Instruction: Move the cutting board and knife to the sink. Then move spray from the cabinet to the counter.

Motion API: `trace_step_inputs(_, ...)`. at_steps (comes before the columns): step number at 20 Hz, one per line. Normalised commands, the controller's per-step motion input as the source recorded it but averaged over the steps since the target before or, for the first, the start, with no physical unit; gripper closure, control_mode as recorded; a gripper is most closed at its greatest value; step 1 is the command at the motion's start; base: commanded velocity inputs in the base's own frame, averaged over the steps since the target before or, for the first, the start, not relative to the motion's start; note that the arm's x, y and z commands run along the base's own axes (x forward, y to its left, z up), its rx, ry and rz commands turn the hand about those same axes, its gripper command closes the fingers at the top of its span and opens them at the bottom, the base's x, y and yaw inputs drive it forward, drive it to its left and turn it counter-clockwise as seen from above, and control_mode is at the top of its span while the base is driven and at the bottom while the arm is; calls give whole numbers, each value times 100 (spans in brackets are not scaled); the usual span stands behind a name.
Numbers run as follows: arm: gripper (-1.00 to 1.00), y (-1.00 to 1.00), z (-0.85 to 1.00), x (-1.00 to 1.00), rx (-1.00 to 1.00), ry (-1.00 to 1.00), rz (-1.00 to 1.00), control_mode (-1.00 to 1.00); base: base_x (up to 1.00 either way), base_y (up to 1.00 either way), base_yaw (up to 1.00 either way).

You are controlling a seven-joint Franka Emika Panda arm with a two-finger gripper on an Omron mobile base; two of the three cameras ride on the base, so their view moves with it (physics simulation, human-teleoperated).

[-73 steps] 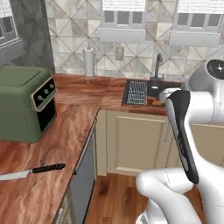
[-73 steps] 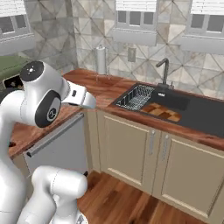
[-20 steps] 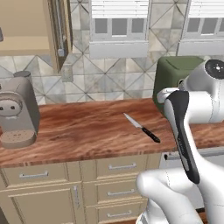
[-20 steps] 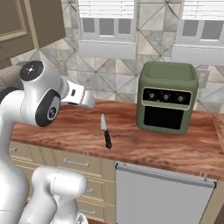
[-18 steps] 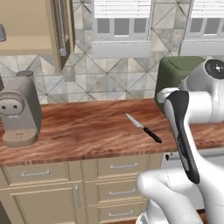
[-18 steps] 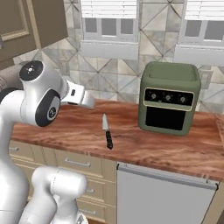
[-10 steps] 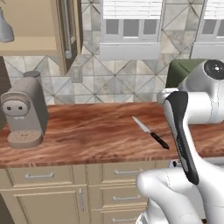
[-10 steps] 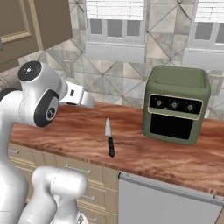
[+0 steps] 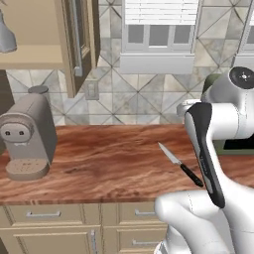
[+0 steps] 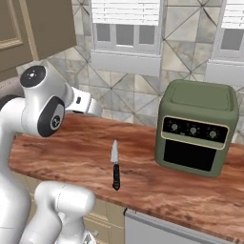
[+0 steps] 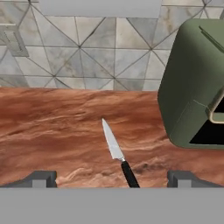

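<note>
The knife lies on the counter, silver blade pointing toward the tiled wall, black handle toward the front edge. It also lies left of the green oven in the right base view, knife. In the hand view the knife sits just ahead of my gripper, which is open, its fingertips wide apart and holding nothing. The spray stands on the shelf of the open cabinet at the top left. The cutting board and the sink are out of view.
A taupe coffee machine stands on the counter's left part. A green countertop oven stands right of the knife. The cabinet door with its long bar handle hangs open over the counter. Beige drawers run below.
The whole picture has shifted: the base has turned left, away from the sink, bringing the open cabinet and spray into view. The knife has not moved on the counter. The gripper stays open.
</note>
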Motion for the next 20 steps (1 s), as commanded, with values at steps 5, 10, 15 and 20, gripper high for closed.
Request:
trace_step_inputs(5,-100,0,0,0,0,0,0,100,28,-2,-17)
trace_step_inputs(10,-100,0,0,0,0,0,0,100,20,-2,-39)
trace_step_inputs(15,-100,-2,-9,0,1,0,0,-100,0,0,-16)
trace_step_inputs(20,-100,-11,-47,-5,2,4,0,-100,0,0,0)
